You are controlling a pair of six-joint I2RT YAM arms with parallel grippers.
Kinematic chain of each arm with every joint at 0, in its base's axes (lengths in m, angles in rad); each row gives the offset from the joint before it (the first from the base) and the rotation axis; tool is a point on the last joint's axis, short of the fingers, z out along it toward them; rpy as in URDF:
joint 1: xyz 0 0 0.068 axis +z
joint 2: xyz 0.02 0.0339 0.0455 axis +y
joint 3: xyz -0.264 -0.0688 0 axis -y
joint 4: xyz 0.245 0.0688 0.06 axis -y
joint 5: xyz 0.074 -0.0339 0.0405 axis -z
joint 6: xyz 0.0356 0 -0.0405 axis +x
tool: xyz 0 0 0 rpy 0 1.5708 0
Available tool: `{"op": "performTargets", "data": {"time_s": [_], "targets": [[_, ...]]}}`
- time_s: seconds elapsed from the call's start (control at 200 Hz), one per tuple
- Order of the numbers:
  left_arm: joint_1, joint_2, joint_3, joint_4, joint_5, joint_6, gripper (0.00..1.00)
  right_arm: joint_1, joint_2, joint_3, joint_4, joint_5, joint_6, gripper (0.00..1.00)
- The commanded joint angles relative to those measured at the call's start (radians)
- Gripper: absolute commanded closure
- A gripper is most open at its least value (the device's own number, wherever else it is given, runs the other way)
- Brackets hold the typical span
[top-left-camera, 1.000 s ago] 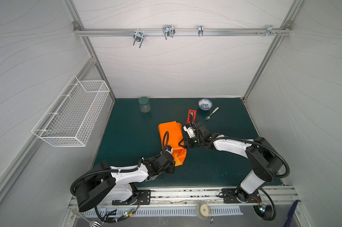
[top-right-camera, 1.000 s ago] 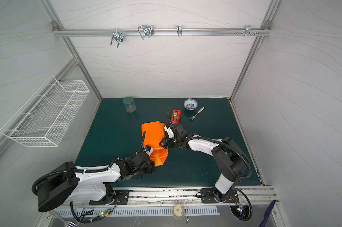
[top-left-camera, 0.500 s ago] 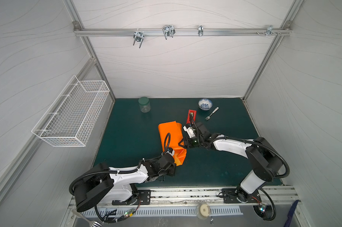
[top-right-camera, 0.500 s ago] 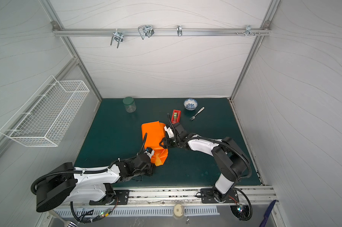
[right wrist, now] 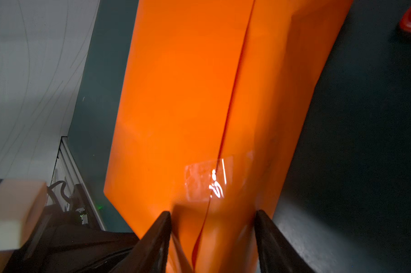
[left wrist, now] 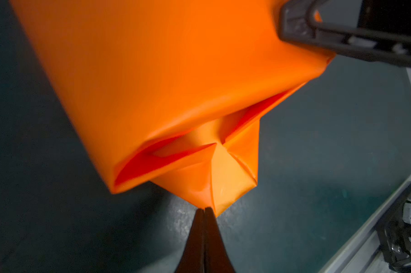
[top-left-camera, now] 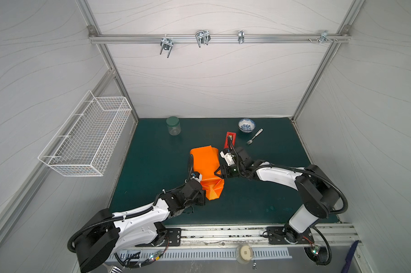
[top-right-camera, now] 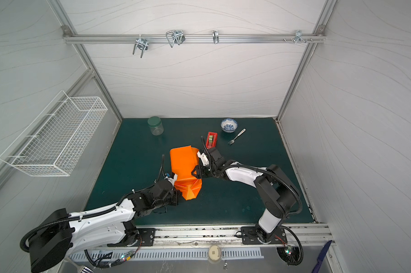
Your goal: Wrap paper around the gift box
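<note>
Setting: white-panelled enclosure on an aluminium frame, floored by a dark green bench (top-left-camera: 152,165), with a metal rail (top-left-camera: 270,39) carrying hooks across the back wall.
Left wall: a white wire basket (top-left-camera: 86,139) hangs above the bench's left edge.
Paper: the orange paper (top-left-camera: 204,163) forms a long parcel in the middle of the bench, running from the far side toward the near edge. It shows in both top views (top-right-camera: 183,163).
Gift box: hidden, as the paper covers every side that shows.
Near end of parcel: in the left wrist view the paper (left wrist: 164,71) is tucked in at both sides, and a pointed flap juts out toward the bench's near edge.
Seam: in the right wrist view one layer of the paper (right wrist: 181,94) overlaps another along the top face, with a clear strip of tape (right wrist: 207,179) across the join.
Left end effector (left wrist: 203,210): clenched, with its tips against the edge of the pointed flap. Whether any paper is nipped between them cannot be told.
Right end effector (right wrist: 212,212): released, with its jaws spread over the top face on either side of the seam, at the parcel's right flank (top-left-camera: 218,172).
Far edge: a green-lidded glass jar (top-left-camera: 173,126) stands toward the far left corner. A blue-and-white bowl (top-left-camera: 246,125) sits right of the middle, with a fork (top-left-camera: 254,136) just beside it.
Tape dispenser: the red tape dispenser (top-left-camera: 230,139) sits between the bowl and the parcel.
</note>
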Motion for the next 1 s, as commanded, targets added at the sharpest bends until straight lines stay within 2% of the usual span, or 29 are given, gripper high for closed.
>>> {"op": "performTargets", "data": {"time_s": [0.0, 0.165, 0.265, 0.45, 0.59, 0.65, 0.745, 0.835, 0.995], "targets": [[0.003, 0.038, 0.065, 0.007, -0.026, 0.044, 1.0, 0.005, 0.024, 0.006, -0.055, 0.01, -0.006, 0.42], [0.003, 0.115, 0.093, 0.043, -0.01, 0.054, 1.0, 0.003, 0.021, 0.008, -0.061, 0.011, -0.01, 0.42], [0.004, 0.084, 0.101, 0.016, -0.025, 0.054, 1.0, 0.0, -0.008, 0.025, -0.094, 0.021, -0.029, 0.41], [0.024, -0.082, 0.108, -0.106, -0.042, 0.043, 0.83, -0.007, -0.115, 0.06, -0.172, 0.062, -0.066, 0.34], [0.091, -0.209, 0.117, -0.217, -0.005, 0.011, 0.71, -0.009, -0.236, 0.027, -0.233, 0.122, -0.082, 0.24], [0.136, -0.231, 0.12, -0.271, 0.042, -0.003, 0.66, -0.009, -0.296, -0.012, -0.264, 0.146, -0.081, 0.23], [0.203, -0.215, 0.094, -0.284, 0.187, -0.075, 0.62, 0.002, -0.377, -0.114, -0.277, 0.127, -0.04, 0.23], [0.208, -0.186, 0.05, -0.221, 0.303, -0.129, 0.58, 0.058, -0.421, -0.2, -0.268, 0.123, 0.013, 0.26], [0.208, -0.181, 0.028, -0.172, 0.313, -0.136, 0.56, 0.185, -0.352, -0.3, -0.104, 0.08, 0.171, 0.41]]}}
